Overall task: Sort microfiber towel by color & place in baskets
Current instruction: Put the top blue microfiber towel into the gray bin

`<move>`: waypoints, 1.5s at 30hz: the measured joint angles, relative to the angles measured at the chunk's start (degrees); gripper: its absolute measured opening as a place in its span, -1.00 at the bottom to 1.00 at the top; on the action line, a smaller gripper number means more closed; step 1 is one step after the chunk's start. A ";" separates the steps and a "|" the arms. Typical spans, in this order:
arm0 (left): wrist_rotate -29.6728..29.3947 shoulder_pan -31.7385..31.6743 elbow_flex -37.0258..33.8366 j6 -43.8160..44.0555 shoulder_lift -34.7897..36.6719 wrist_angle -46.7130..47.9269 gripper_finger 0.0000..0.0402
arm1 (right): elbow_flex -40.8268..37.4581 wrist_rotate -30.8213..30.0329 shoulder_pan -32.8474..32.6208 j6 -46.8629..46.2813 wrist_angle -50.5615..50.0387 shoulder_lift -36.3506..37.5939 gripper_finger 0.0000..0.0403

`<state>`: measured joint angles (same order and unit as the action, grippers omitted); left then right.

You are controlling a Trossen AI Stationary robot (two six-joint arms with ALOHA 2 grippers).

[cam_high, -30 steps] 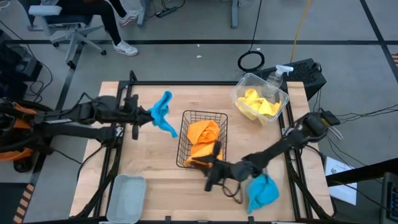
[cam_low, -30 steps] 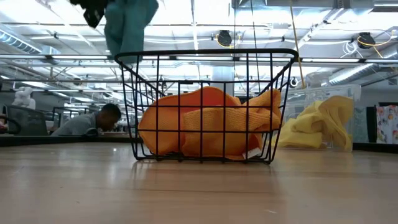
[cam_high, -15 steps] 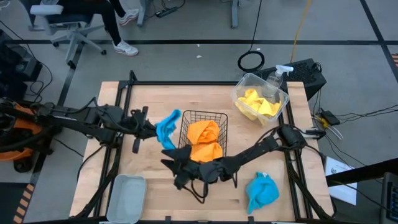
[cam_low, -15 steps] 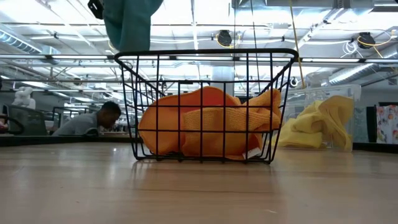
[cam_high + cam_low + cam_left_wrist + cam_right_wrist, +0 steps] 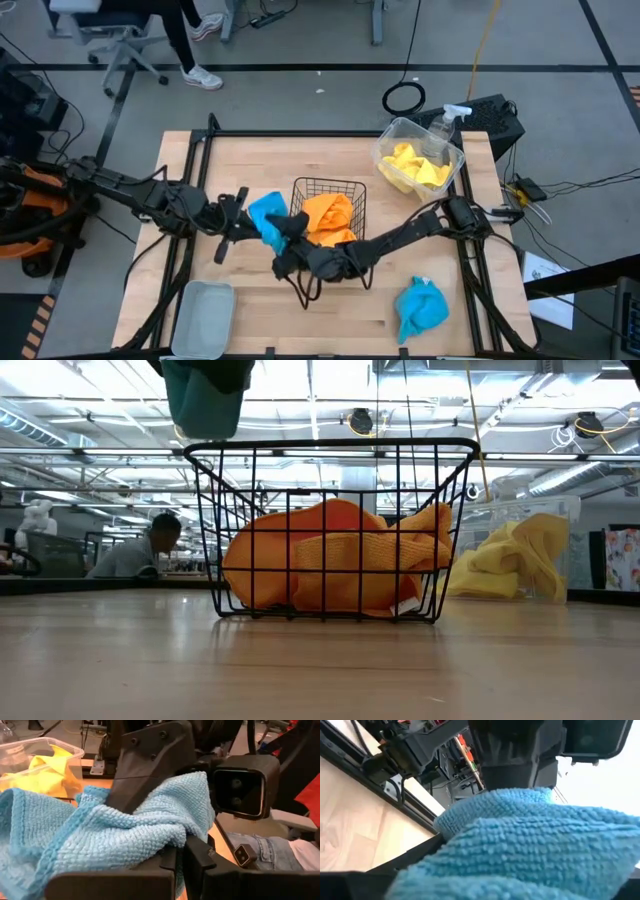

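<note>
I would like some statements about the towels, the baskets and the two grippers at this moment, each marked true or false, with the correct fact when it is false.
1. The orange towels lie in the black wire basket. True.
2. The left gripper is shut on a blue towel. True.
3. The yellow towels lie in the grey-blue tray. False: they are in the clear tub; the tray holds no towel.
4. Both blue towels are in the air. False: a second blue towel lies on the table.
5. The right gripper is beside the held blue towel. True.
</note>
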<state>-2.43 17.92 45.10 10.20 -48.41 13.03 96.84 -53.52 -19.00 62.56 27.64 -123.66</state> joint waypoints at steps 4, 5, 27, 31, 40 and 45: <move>0.01 0.79 0.00 -0.33 0.03 0.01 -0.95 | 0.00 -0.17 -0.18 -0.71 0.26 0.00 0.49; 0.02 1.15 0.00 -0.81 0.03 0.03 -0.95 | 0.00 -0.27 -0.39 -1.04 0.24 0.00 0.44; 1.42 6.18 0.09 -3.10 3.01 10.54 0.43 | -0.02 -10.07 -3.35 -4.76 -2.96 -0.02 -0.72; 1.25 6.28 0.09 -3.19 4.65 12.94 0.43 | -0.02 -9.93 -4.37 -5.07 -2.70 0.01 -0.69; -0.01 9.44 0.09 -18.53 5.33 -2.34 0.38 | -0.13 -2.61 -5.87 -18.37 -9.21 4.48 -0.71; -3.62 11.26 0.09 -28.41 3.52 -11.49 0.44 | -0.13 10.71 -3.50 -37.81 -24.73 9.52 -0.71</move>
<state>-6.05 29.18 45.19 -18.21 -44.89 1.54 96.71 -42.81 -22.50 24.75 2.91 -114.14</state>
